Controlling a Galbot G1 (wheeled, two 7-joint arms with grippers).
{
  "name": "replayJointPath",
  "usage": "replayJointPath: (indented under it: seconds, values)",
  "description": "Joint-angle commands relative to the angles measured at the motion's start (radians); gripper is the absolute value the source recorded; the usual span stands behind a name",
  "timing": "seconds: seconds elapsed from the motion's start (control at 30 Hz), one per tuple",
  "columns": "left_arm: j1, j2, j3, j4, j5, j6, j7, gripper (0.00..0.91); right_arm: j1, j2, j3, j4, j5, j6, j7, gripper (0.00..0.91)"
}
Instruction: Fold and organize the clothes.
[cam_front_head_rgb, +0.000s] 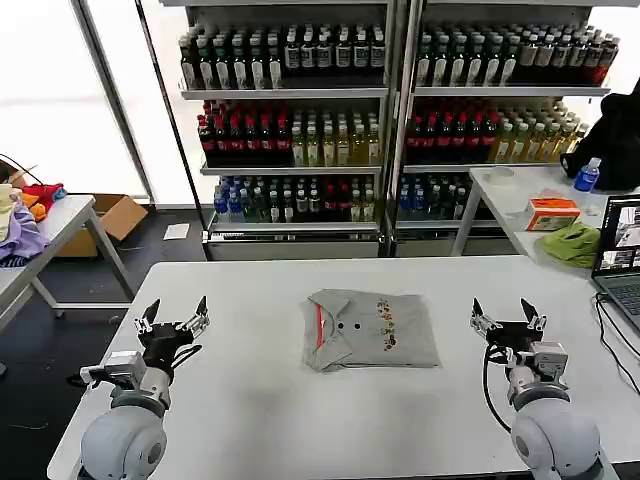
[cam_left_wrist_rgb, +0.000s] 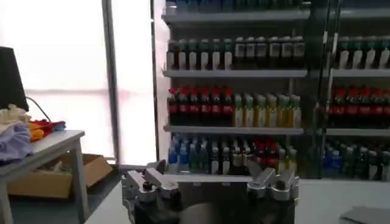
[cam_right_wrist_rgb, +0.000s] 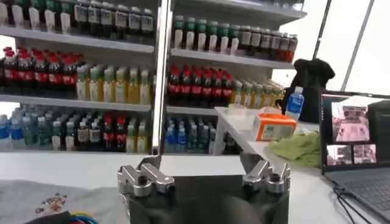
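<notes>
I am looking down at a white table. One folded light grey buttoned shirt is lying at its centre, red collar lining and chest print showing; no writing is readable. My left gripper and right gripper are hovering well apart from it, jaws spread wide, holding nothing.

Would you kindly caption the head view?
Folded shirt on table between open left gripper and right gripper.
</notes>
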Motion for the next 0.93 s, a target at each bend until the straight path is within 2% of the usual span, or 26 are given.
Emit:
replayJointPath:
  seconds: [0.03,0.6,0.9,0.93]
  values:
    - [-0.005,-0.001,-0.002,0.001,-0.004,0.013,0.013,0.907,-0.022,0.006,0.026,0.004,0.001,0.0,-0.022,0.907]
    - [-0.004,-0.008,0.0,0.002,-0.019,0.002,0.027,0.907,-0.012,0.0,0.016,0.004,0.006,0.001,-0.022,0.907]
    - [0.015,-0.013,0.006,-0.019,-0.104,-0.025,0.013,0.907,-0.03,0.003,0.018,0.016,0.055,0.012,-0.026,0.907]
    - [0.017,-0.014,0.004,-0.027,-0.093,-0.005,0.012,0.907,-0.029,0.003,0.019,0.018,0.071,0.019,-0.022,0.907]
